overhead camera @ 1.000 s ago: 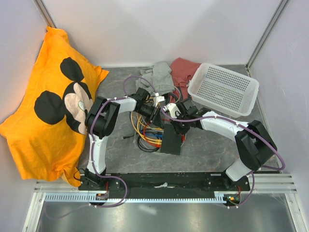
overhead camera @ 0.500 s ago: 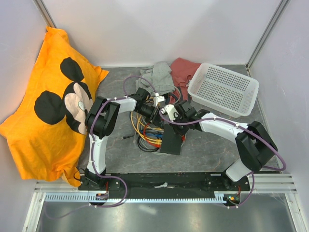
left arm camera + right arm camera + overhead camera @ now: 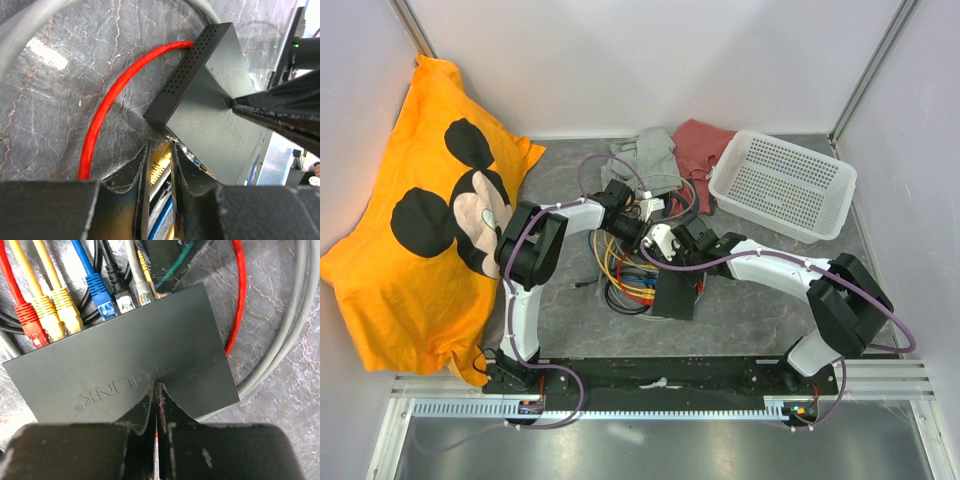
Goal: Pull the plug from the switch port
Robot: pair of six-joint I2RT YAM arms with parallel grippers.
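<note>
The matte-black switch box (image 3: 676, 298) lies at the table's middle, with a row of plugs in its edge: red (image 3: 27, 322), two yellow (image 3: 62, 307), blue (image 3: 100, 295), black and a clear one on a grey cable (image 3: 142, 290). My left gripper (image 3: 643, 242) is shut on a yellow plug (image 3: 160, 161) whose tip meets the box's edge (image 3: 200, 100). Which socket it sits in is hidden. My right gripper (image 3: 672, 268) is shut and empty. Its tips (image 3: 157, 385) press on the box's lid (image 3: 115, 370). They also show in the left wrist view (image 3: 280, 107).
A tangle of coloured cables (image 3: 625, 275) lies left of the box. A red cable (image 3: 107, 110) and a grey cable (image 3: 285, 340) loop round it. A white basket (image 3: 782, 185) stands back right, grey (image 3: 653, 155) and red (image 3: 700, 145) cloths behind, and an orange pillow (image 3: 430, 215) at left.
My right gripper has moved left and a little nearer over the box. The left gripper has stayed at the plug. The box has not moved.
</note>
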